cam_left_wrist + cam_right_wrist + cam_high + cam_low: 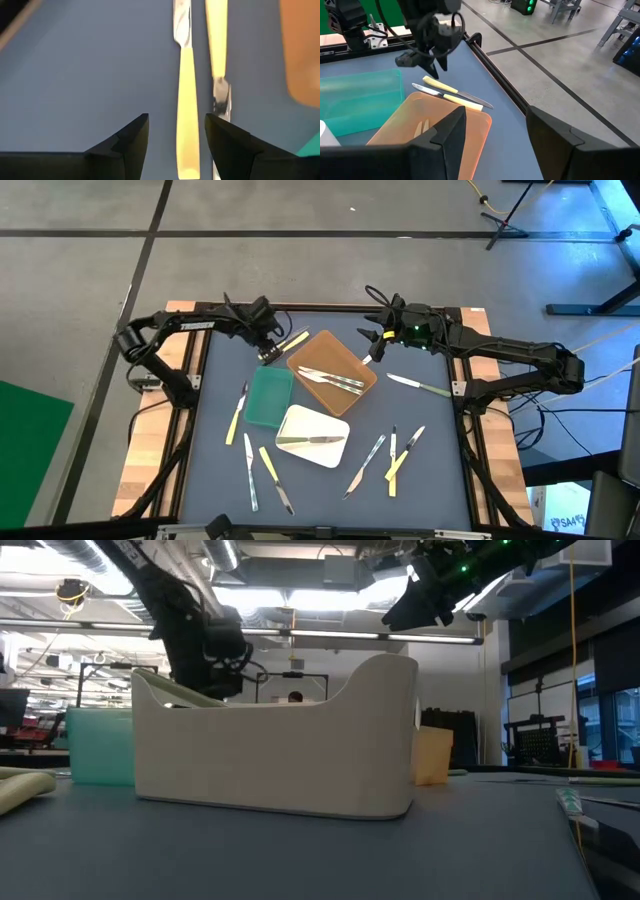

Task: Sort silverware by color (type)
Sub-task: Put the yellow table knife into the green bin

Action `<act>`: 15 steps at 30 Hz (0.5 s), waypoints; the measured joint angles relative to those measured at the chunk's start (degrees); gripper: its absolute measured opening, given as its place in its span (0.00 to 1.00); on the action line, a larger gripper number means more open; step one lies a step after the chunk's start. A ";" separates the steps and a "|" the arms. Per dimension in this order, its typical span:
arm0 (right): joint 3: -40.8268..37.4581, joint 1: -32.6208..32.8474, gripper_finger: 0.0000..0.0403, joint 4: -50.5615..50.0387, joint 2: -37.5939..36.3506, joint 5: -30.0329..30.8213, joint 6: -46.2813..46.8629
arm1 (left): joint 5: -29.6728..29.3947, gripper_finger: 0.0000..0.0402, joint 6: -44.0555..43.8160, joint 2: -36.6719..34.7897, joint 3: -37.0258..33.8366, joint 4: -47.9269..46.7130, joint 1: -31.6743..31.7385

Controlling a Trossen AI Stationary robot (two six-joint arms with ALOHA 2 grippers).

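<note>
Silverware (330, 425) lies scattered over the counter (215, 480), and the brown tray (345, 352) near its middle serves as the landmark. Far left of that tray, near the counter's left edge, a yellow-handled piece (236, 416) lies alone, with more pieces (262, 472) toward the front. The green tray (268, 396) sits just left of the brown tray, and the white tray (305, 450) just in front of it holds one piece (308, 441). At the brown tray's back-left corner the left end effector (267, 347) hovers with its fingers spread and holding nothing, above two yellow-handled knives (186, 110) lying side by side, almost touching. That closeness is the risk: closing there could catch both handles, or nudge the second knife (216, 40) askew against the tray wall. Inside the brown tray rest silvery pieces (330, 378). Just right of its back corner the right end effector (378, 338) waits, released and empty. Well to the right lies a green-handled knife (418, 385), with several more pieces (395, 455) in front; thin handles flat on the counter may slip from a shallow pinch.
</note>
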 joint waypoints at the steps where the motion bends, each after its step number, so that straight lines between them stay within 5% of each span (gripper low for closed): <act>1: 0.00 0.00 0.48 0.00 0.00 0.00 0.00 | -0.02 0.47 0.00 0.89 0.00 0.00 -0.02; 15: 0.00 -0.02 0.48 0.00 0.00 0.00 0.00 | -1.66 0.47 3.13 6.04 0.04 0.02 -0.09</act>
